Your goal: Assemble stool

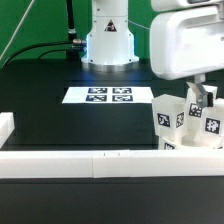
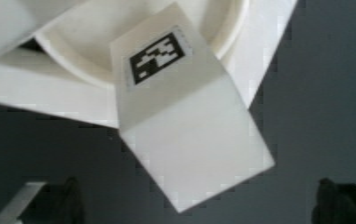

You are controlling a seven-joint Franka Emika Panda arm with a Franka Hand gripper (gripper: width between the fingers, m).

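Stool leg (image 2: 189, 150) between open fingers (image 2: 50, 200)

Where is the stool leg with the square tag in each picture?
Exterior view: a tagged leg stands at the exterior view's right, beside the other white stool parts, just under the arm.
Wrist view: a tagged leg fills the middle, close below the camera.
Shared landmark: the black-and-white square tag on the leg, probably the same leg.
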